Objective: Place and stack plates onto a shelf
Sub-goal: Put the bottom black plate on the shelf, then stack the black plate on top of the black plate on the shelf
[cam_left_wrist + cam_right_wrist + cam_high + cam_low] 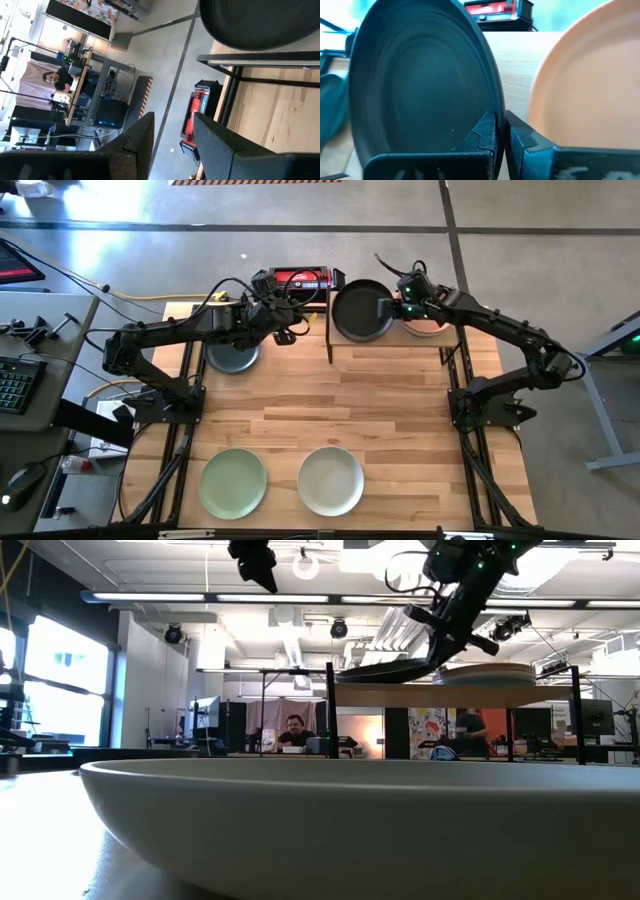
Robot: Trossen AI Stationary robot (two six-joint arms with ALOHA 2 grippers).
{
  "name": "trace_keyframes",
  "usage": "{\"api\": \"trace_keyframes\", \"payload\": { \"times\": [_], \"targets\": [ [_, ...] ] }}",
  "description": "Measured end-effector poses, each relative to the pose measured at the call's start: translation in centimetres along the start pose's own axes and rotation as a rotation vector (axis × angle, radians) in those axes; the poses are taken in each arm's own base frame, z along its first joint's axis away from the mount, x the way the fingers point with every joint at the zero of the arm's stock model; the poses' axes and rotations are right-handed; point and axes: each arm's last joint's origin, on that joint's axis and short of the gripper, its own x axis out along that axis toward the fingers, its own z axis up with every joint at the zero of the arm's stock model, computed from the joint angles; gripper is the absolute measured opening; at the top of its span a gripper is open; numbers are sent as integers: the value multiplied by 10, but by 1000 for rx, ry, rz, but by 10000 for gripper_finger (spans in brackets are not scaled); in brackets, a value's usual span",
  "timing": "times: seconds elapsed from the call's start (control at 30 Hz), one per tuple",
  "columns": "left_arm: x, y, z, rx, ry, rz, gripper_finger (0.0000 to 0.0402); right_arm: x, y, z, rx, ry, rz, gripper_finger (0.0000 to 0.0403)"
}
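Shelf [345, 345] under gripped black plate [360, 310]

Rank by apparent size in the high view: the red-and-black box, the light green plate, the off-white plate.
1. Light green round plate and off-white round plate: they look alike, so no ranking between them.
2. Red-and-black box, clearly smaller, partly hidden by the left arm.

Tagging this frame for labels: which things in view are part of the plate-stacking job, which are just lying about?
Job:
- black plate, pinched at its rim by the shut right gripper, over the shelf
- salmon plate on the shelf
- dark plate, light green plate, off-white plate on the table
- left gripper, open, empty

Lying about:
- red-and-black box
- keyboard
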Motion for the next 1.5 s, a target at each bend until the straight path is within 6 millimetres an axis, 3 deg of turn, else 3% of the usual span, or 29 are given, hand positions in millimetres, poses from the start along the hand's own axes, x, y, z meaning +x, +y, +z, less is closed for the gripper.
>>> {"api": "trace_keyframes", "payload": {
  "times": [0.47,0.83,1.13,1.33,1.5],
  "targets": [
    [0,0,0,-1,0,0,127,-1,5,-7,-20,63,43,1],
    [0,0,0,-2,0,0,127,-1,5,-7,10,48,28,63],
    [0,0,0,-2,0,0,127,-1,4,-5,18,33,26,71],
    [0,-2,-4,-15,30,-18,127,-13,7,-4,20,65,150,71],
    [2,-8,-19,-75,123,-135,127,-29,18,-7,-19,97,334,71]
  ]
}}
